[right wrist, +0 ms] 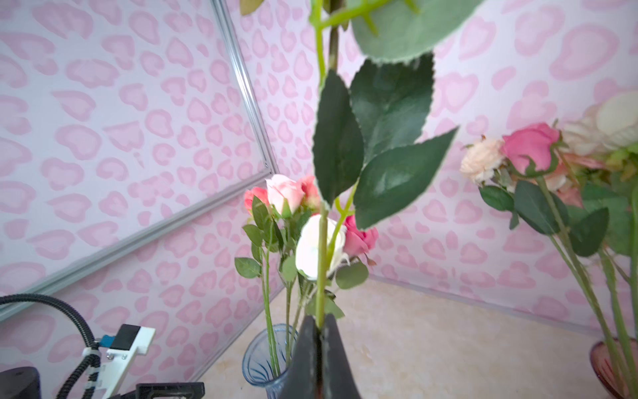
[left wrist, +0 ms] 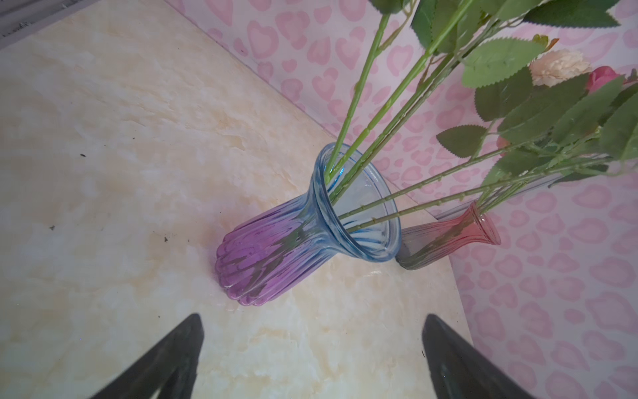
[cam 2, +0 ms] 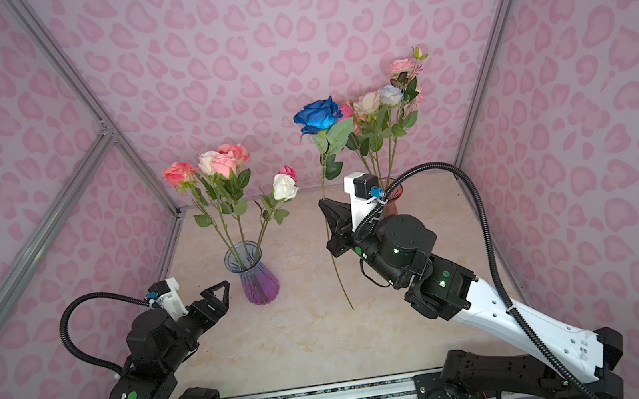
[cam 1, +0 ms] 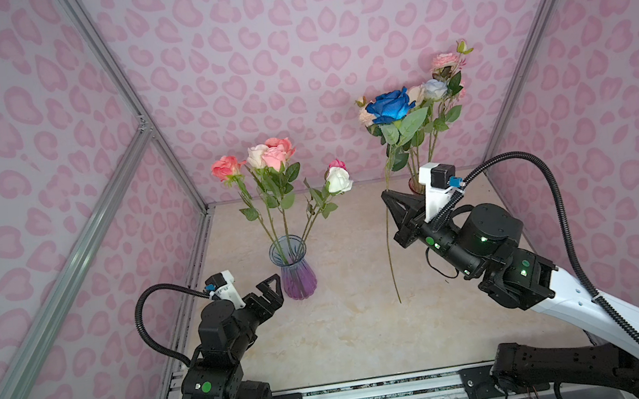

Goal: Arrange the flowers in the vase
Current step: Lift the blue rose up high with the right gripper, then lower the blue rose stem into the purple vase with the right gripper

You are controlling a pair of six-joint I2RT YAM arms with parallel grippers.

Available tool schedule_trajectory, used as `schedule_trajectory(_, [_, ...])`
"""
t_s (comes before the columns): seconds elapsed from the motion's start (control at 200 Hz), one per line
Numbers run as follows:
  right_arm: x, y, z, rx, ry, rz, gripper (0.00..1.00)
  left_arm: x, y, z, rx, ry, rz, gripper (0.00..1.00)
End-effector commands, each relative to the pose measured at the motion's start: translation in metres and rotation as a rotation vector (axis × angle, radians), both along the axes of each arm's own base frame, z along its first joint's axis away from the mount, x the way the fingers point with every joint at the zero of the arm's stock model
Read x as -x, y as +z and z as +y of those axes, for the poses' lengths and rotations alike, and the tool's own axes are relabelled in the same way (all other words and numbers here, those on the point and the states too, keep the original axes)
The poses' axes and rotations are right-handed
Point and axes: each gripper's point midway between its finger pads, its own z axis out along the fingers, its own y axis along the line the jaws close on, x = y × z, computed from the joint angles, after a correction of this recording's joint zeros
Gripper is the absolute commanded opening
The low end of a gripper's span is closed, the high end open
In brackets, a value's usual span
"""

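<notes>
A ribbed glass vase (cam 1: 293, 271) (cam 2: 254, 276), blue at the rim and purple below, stands left of the table's middle. It holds several of the flowers (cam 1: 270, 154): pink, cream and white roses. My right gripper (cam 1: 386, 196) (right wrist: 321, 323) is shut on the green stem of a dark blue rose (cam 1: 388, 106) (cam 2: 317, 115). It holds the rose upright, to the right of the vase, and the long stem hangs below the jaws toward the table. My left gripper (cam 1: 272, 286) (left wrist: 312, 316) stands open and empty just left of the vase (left wrist: 310, 238), well above the table.
A pink-red glass vase (cam 1: 416, 185) (left wrist: 448, 235) at the back right holds more roses (cam 2: 380, 98) in peach, pale blue and pink. Pink patterned walls close in the left, back and right sides. A metal rail (cam 1: 377, 394) runs along the table's front edge.
</notes>
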Motion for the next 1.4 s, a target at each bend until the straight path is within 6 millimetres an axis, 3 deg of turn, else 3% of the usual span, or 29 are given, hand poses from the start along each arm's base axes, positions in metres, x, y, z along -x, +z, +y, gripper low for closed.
schedule_trajectory(0.0, [0.016, 0.04, 0.014, -0.054, 0.04, -0.139, 0.01, 0.002, 0.005, 0.01, -0.036, 0.044, 0.018, 0.99])
schedule_trajectory(0.19, [0.034, 0.086, 0.048, -0.194, 0.153, -0.287, 0.01, 0.001, 0.013, 0.012, -0.045, 0.054, 0.031, 0.99])
schedule_trajectory(0.31, [0.015, 0.094, 0.081, -0.238, 0.164, -0.262, 0.0, 0.002, 0.012, 0.014, -0.046, 0.067, 0.026, 0.99])
schedule_trajectory(0.32, [0.015, 0.103, 0.082, -0.254, 0.169, -0.274, 0.0, 0.002, 0.012, 0.014, -0.047, 0.069, 0.027, 0.99])
schedule_trajectory(0.36, [0.012, 0.108, 0.09, -0.281, 0.177, -0.28, 0.0, 0.002, 0.013, 0.016, -0.047, 0.077, 0.025, 0.99])
schedule_trajectory(0.63, [-0.028, 0.111, 0.136, -0.355, 0.252, -0.236, 0.01, 0.002, 0.019, 0.011, -0.045, 0.047, 0.006, 1.0])
schedule_trajectory(0.98, [-0.087, 0.075, 0.168, -0.29, 0.225, -0.148, 0.01, 0.003, 0.016, 0.01, -0.021, 0.047, -0.014, 1.0])
schedule_trajectory(1.215, [-0.108, 0.019, 0.19, -0.149, 0.194, -0.067, 0.0, 0.001, 0.012, 0.011, -0.035, 0.048, -0.002, 1.0])
schedule_trajectory(1.395, [-0.109, -0.024, 0.194, -0.085, 0.175, -0.006, 0.02, -0.003, 0.004, 0.009, -0.032, 0.045, 0.014, 1.0])
